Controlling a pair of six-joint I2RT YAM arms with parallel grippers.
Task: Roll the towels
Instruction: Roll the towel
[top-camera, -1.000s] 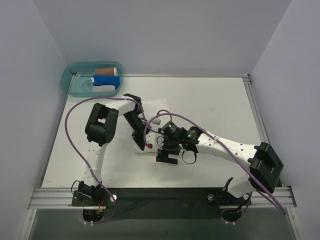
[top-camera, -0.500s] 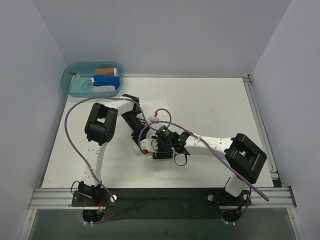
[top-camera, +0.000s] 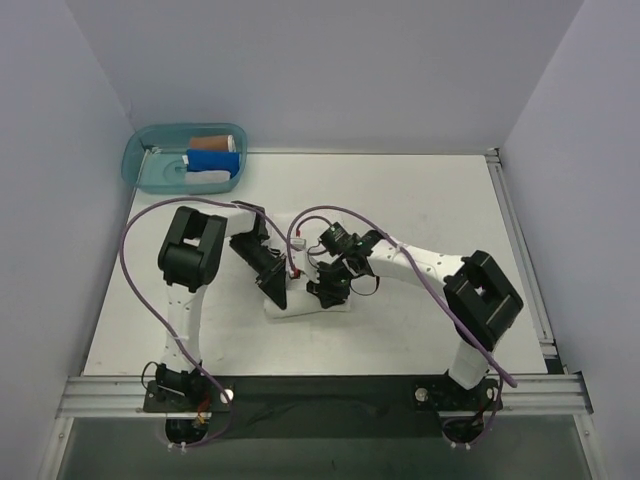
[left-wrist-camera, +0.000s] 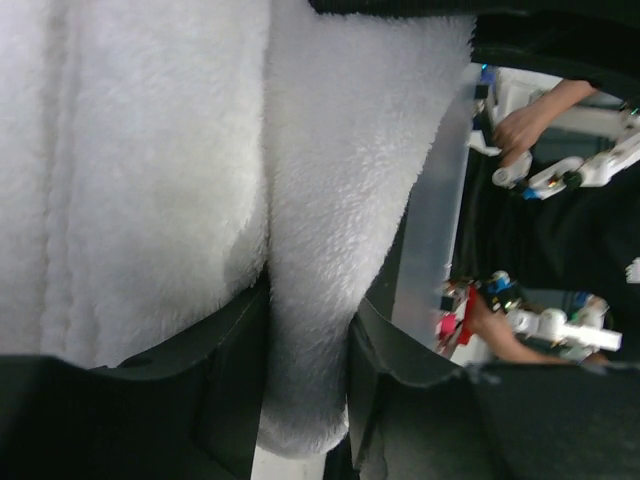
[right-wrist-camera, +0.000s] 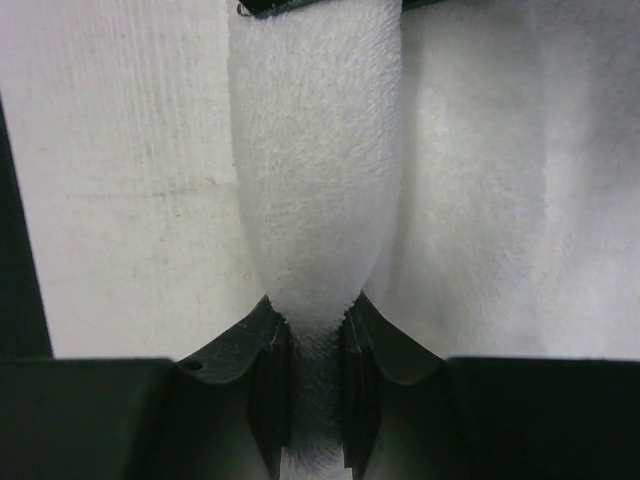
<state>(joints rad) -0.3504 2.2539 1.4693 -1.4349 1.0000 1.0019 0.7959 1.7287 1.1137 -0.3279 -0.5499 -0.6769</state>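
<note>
A white towel (top-camera: 305, 304) lies mid-table, mostly hidden under both arms. My left gripper (top-camera: 275, 291) is at its left part and my right gripper (top-camera: 328, 292) at its right part. The left wrist view shows a thick fold of the towel (left-wrist-camera: 150, 180) running down between the black fingers (left-wrist-camera: 215, 395) of the left gripper (left-wrist-camera: 307, 390), filling the gap and touching both. Seen from the right wrist, the right gripper (right-wrist-camera: 315, 390) is shut on a narrow ridge of towel (right-wrist-camera: 315, 180), which is pinched thin between its pads.
At the table's far left corner stands a teal bin (top-camera: 135, 160). It holds a blue towel (top-camera: 212, 161), a brown one (top-camera: 213, 142) and a white roll (top-camera: 207, 178). Purple cables loop over both arms. The aluminium rail runs along the near edge.
My right gripper came down onto the towel and closed on a fold. My left arm swung slightly left and toward the near edge, and the towel is bunched between the two grippers.
</note>
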